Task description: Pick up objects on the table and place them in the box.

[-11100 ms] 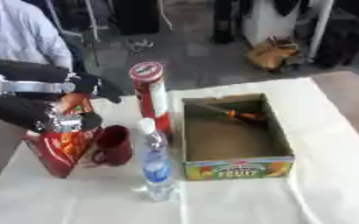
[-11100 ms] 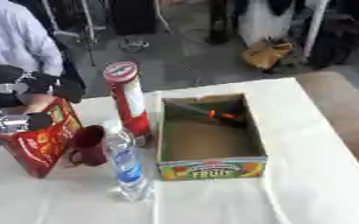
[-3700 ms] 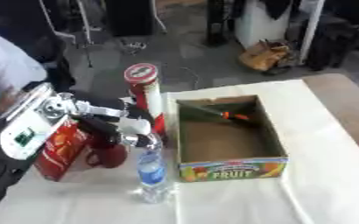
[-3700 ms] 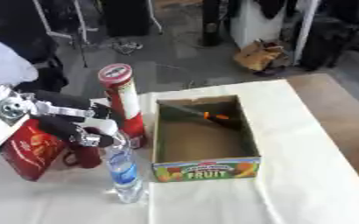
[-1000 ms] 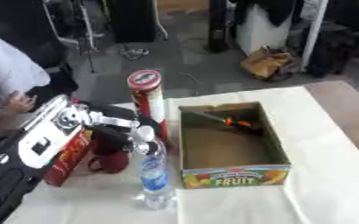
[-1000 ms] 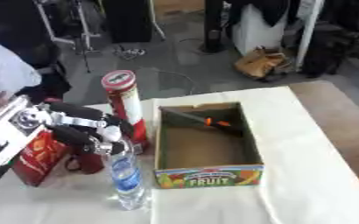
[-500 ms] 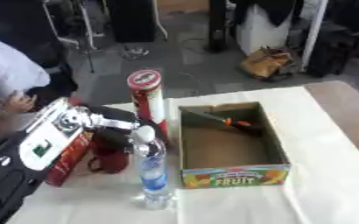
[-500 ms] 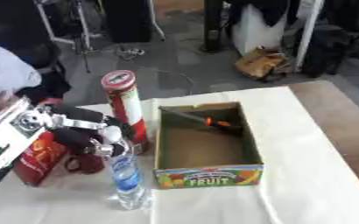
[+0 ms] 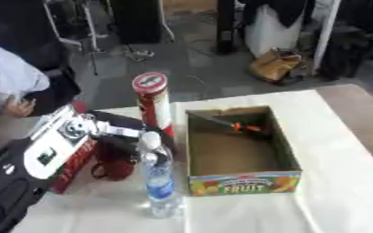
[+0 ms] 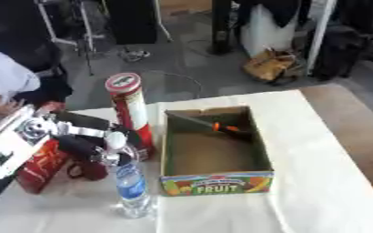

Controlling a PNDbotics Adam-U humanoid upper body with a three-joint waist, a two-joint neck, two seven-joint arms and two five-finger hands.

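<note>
An open cardboard box [image 9: 246, 184] marked FRUIT stands mid-table; an orange and black tool [image 9: 239, 127] lies at its far end. Left of it stand a tall red tube [image 9: 154, 105] and, nearer me, a clear water bottle [image 9: 159, 183]. A dark red mug [image 9: 113, 164] sits beside a red carton [image 9: 73, 162]. My left hand [image 9: 131, 140] reaches in from the lower left and has its open fingers at the bottle's neck, just below the cap. It does not hold the mug. My right hand shows in no view.
A white cloth covers the table [image 9: 342, 150], with bare cloth right of the box and in front of it. The brown table edge shows at the far right. Beyond the far edge is grey floor with stands and bags.
Since eleven seconds ago my left arm has swung from the red carton over to the bottle. In the last second the hand has hardly moved; the view has shifted slightly.
</note>
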